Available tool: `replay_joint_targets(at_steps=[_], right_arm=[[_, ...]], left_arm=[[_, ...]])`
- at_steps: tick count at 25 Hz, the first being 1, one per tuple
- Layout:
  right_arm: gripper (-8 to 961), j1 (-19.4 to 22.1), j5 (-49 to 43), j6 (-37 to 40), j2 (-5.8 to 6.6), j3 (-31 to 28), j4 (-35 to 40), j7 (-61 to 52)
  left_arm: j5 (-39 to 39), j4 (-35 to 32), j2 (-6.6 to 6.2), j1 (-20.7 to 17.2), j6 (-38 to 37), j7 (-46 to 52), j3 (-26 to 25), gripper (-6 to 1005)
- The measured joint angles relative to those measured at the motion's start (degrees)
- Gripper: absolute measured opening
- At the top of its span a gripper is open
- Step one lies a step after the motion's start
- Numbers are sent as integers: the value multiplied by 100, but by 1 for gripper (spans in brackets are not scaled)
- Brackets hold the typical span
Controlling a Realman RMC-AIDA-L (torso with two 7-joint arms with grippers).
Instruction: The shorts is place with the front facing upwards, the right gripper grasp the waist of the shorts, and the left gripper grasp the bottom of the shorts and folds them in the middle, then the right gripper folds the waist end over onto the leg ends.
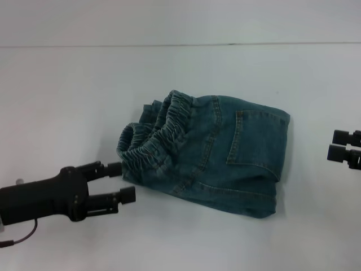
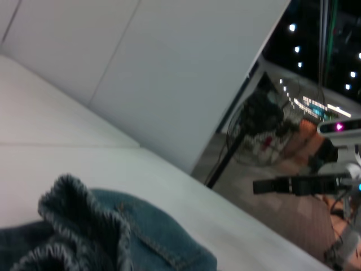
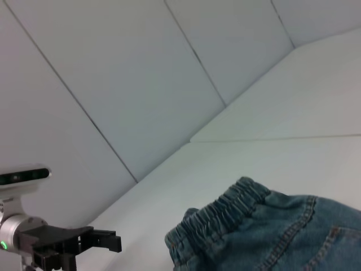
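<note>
With the shorts (image 1: 211, 158) lying folded at mid-tabletop (image 1: 67, 101), waist (image 1: 161, 132) toward the left gripper (image 1: 127, 182), whose jaws stand open and empty, and the right gripper (image 1: 341, 145) holding nothing at the right edge, withdraw both arms without snagging denim.

Shorts (image 1: 225, 164) blue-green denim; table (image 1: 67, 101) white; grippers black.
</note>
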State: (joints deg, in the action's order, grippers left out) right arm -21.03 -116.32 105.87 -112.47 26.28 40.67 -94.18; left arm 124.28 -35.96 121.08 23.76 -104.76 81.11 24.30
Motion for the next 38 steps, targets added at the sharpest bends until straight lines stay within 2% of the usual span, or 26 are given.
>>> replay_joint_targets(at_steps=[6,14,28,38], right_arm=[[809,46,-55,10,-11,70,-42,181],[809,-87,-498,21,-67,275,-72,198],[809,-591,-493,-207,-424,290,-734,820],[809,-825,-499,-484,-544,392,-1035,1020]], left_arm=[[30,-158,4,-87,10,73,90,849],[11,-203,29,-111,34,83,64,849],[-9,-210,24,-82,84,107,11,848],[-18,-186,-17,-110,242,107,-16,849]])
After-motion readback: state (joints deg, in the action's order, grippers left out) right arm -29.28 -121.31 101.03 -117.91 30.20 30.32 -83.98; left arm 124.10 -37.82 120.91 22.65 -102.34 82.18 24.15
